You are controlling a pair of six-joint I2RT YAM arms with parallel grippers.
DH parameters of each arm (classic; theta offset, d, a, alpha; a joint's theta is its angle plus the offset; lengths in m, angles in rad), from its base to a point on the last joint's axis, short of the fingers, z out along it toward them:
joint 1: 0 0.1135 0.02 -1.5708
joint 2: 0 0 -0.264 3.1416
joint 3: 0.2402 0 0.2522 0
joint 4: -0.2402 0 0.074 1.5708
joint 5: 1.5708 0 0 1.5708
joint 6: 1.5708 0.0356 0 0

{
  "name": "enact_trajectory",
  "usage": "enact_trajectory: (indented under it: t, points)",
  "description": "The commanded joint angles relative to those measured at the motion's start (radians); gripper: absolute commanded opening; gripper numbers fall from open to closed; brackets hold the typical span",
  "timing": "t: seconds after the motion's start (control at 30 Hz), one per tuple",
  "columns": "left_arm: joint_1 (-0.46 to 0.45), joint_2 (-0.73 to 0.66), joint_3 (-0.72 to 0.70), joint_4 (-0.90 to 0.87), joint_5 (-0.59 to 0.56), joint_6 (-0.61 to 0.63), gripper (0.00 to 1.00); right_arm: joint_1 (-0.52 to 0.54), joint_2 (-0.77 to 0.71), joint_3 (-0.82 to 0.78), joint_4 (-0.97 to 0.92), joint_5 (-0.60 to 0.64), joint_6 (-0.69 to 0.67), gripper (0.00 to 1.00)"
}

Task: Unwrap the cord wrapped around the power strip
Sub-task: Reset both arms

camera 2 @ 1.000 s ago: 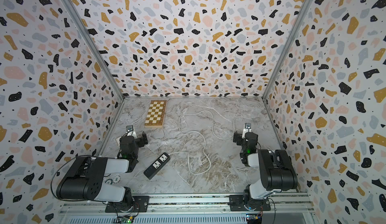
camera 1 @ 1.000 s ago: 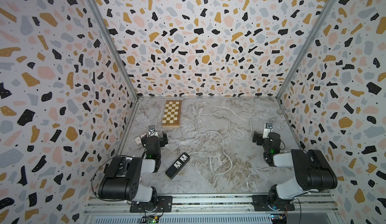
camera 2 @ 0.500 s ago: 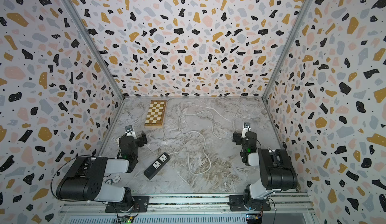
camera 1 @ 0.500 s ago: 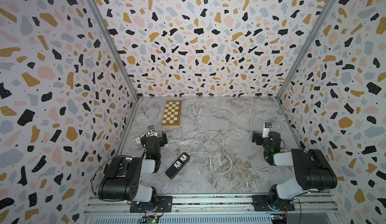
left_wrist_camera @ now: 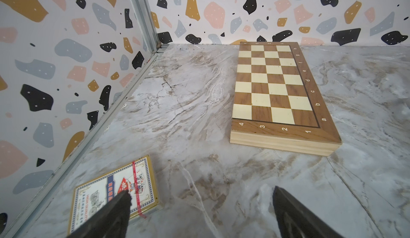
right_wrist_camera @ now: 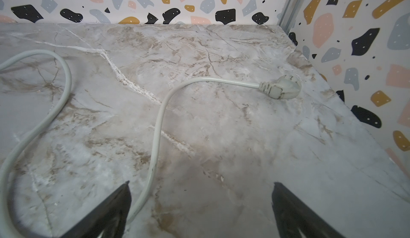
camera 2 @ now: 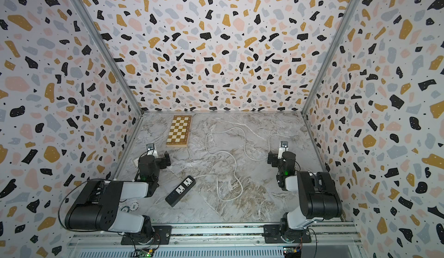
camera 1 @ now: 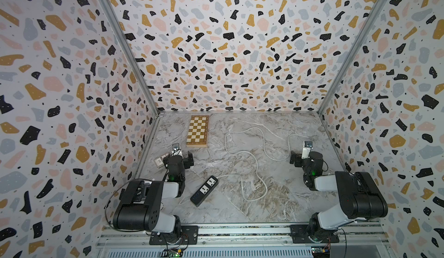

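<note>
Change: I see nothing moved over the last second; both arms sit parked and the cord (right_wrist_camera: 158, 123) lies as it did.
Meaning: I judge the unwrapping done, as no turns remain on the strip.
Power strip (camera 1: 204, 191): flat on the table (camera 1: 288, 204) at about 7 o'clock from centre, sockets up.
Cord route: it leaves the strip's far end and snakes loosely to its plug (right_wrist_camera: 280, 87) at about 2 o'clock.
Left gripper (left_wrist_camera: 200, 192): jaws wide apart, empty.
Right gripper (right_wrist_camera: 201, 185): jaws wide apart, empty; the cord lies below, ungripped.
Containers: card box (left_wrist_camera: 99, 190) at 9 o'clock is closed, contents hidden; folded chessboard (left_wrist_camera: 273, 88) at 11 o'clock is shut too.
</note>
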Motion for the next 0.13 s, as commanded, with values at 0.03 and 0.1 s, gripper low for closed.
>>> enact_trajectory:
  t: [0.03,0.1]
  points:
    - [0.005,-0.003,0.024,0.013,0.019,0.011,0.99,-0.003,-0.015,0.001,0.008,0.005,-0.005,1.00]
    - [0.002,-0.010,0.015,0.028,0.036,0.022,0.99,-0.004,-0.015,0.000,0.008,0.004,-0.005,1.00]
